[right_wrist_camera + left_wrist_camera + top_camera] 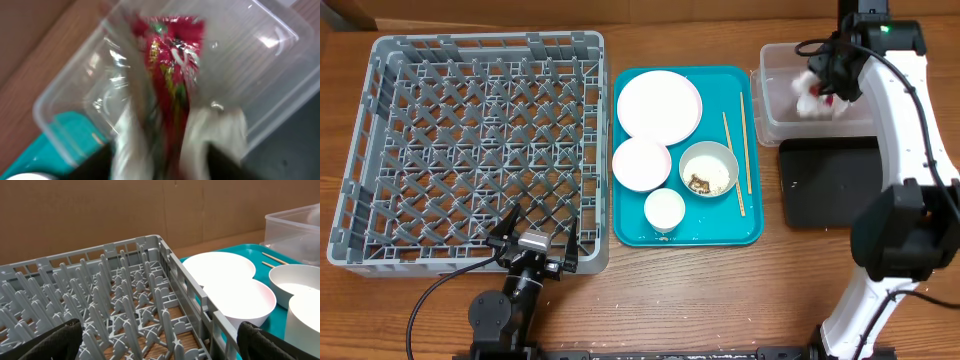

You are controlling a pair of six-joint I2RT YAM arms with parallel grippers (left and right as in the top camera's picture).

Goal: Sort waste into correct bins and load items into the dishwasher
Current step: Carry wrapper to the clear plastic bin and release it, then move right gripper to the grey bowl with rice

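overhead view: my right tool (819,80) hangs over the clear tub (767,120) at the far right of the table (720,290). the white napkin (808,98) and the red wrapper (836,101) are bunched directly beneath it, inside the tub's walls. the black tray (830,185) lies just in front of the tub and is bare. my left tool (538,228) rests at the near edge of the dish rack (470,150), fingers spread. the plate (659,105), two bowls (641,163), cup (664,210) and chopsticks (740,150) sit on the teal tray (620,225), between the arms and nearer the left one.

left wrist view: my left tool (160,347) stands wide apart and holds nothing. the rack (125,305) is straight ahead, with the plate (220,267) off to the right.

right wrist view: badly blurred. the wrapper (172,65) runs lengthwise away from my right tool (160,167) and down into the tub (260,45), with the napkin (215,130) beside it. the fingers show apart, with waste between them. i cannot tell whether they clamp it or have let go.

judgement: the drop needs no sideways correction, as the waste is plumb over the tub.
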